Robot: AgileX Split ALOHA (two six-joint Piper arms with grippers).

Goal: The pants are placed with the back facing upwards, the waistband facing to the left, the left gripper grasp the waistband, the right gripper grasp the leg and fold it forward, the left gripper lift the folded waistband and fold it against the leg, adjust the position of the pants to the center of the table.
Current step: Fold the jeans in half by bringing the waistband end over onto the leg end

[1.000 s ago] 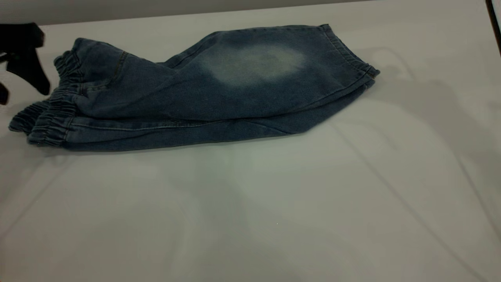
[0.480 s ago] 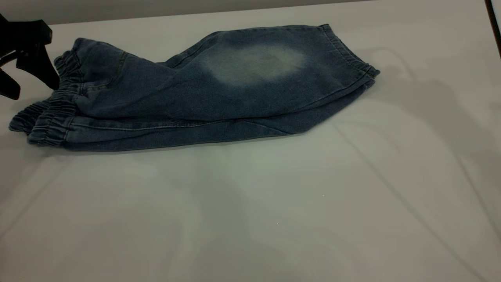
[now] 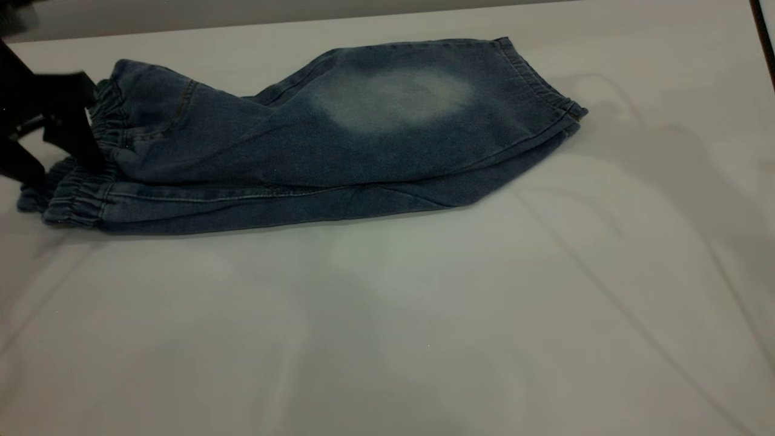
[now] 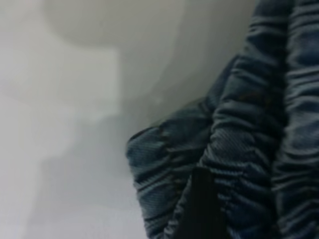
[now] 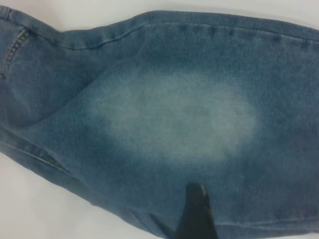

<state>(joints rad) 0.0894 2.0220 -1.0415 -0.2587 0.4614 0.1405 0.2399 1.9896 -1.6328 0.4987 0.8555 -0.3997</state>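
Note:
The blue denim pants (image 3: 339, 145) lie folded lengthwise on the table (image 3: 424, 315), the gathered waistband (image 3: 79, 200) at the left. The leg (image 3: 393, 97) with the pale faded oval is on top, its hem at the right. My left gripper (image 3: 60, 166) is open at the waistband's left edge. One black finger (image 3: 79, 133) stands in front of the gathers, the other (image 3: 21, 166) just off the cloth. In the left wrist view a finger (image 4: 199, 209) rests against the waistband (image 4: 249, 124). My right gripper (image 5: 199, 214) hovers over the leg (image 5: 179, 114) and is out of the exterior view.
The white-grey tabletop spreads wide in front of and to the right of the pants. Its far edge (image 3: 254, 21) runs just behind them. A dark post (image 3: 764, 36) shows at the top right corner.
My left gripper has moved right and down from beside the pants onto the waistband's left edge, nudging the gathers slightly. The rest of the pants lie as before.

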